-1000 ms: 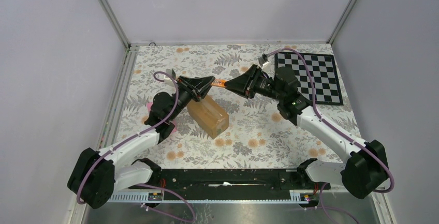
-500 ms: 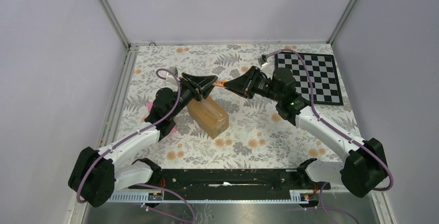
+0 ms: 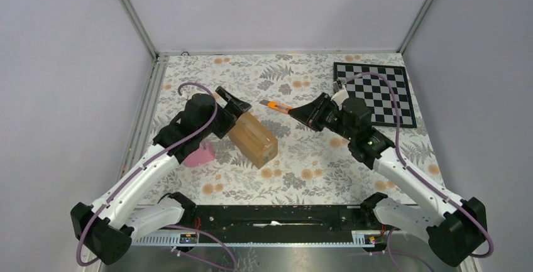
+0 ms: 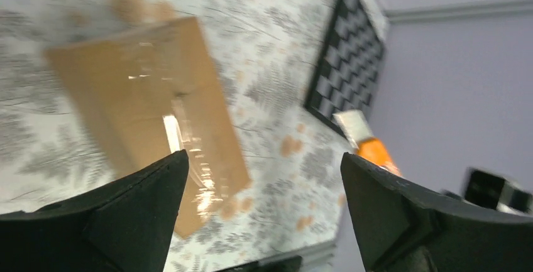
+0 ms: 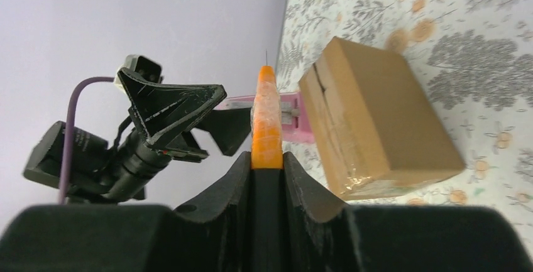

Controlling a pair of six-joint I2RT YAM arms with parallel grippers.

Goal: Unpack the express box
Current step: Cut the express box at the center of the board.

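Arms backed apart by the small brown cardboard box (image 3: 252, 139)
Left jaws wide open, empty; right jaws clamp slim orange-and-black cutter (image 3: 276, 105).

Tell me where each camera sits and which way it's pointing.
Top external: above and behind the robot, looking down at the table; left arm and right arm show.
Left wrist: on the open left hand, facing the express box and checkerboard; both fingers show.
Right wrist: on the right hand, looking along the gripped cutter toward the express box and left hand; fingers show.
All share the express box.
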